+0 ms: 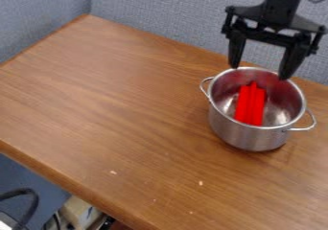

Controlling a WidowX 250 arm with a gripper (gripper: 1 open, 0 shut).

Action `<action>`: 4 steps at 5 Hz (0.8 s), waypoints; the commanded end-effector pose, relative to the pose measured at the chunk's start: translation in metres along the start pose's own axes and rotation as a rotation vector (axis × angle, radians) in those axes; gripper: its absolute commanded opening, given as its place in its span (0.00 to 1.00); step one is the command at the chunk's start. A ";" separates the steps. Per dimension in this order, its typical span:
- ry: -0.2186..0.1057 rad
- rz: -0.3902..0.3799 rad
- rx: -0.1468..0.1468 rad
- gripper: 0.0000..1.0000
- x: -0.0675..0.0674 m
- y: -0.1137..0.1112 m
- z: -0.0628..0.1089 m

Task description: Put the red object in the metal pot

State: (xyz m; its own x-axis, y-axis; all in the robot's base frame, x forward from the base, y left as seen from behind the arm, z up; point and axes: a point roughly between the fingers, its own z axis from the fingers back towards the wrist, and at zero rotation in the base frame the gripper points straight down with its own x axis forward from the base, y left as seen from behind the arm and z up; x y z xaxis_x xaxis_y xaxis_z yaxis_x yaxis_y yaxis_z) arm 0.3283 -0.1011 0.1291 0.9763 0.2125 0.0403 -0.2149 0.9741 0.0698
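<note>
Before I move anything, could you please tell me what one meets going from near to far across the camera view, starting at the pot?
Round shiny stainless-steel pot with side loop handles, bright red elongated plastic block inside it, black robot gripper with open jaws.
</note>
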 end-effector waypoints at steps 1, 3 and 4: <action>-0.038 -0.013 -0.033 1.00 -0.002 0.010 0.006; -0.031 -0.015 -0.034 1.00 0.009 0.013 -0.009; -0.024 -0.023 -0.035 1.00 0.015 0.018 -0.007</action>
State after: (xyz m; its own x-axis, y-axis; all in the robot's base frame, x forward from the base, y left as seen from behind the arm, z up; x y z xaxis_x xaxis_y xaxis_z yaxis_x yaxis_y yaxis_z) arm 0.3330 -0.0814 0.1100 0.9812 0.1916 0.0224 -0.1926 0.9798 0.0543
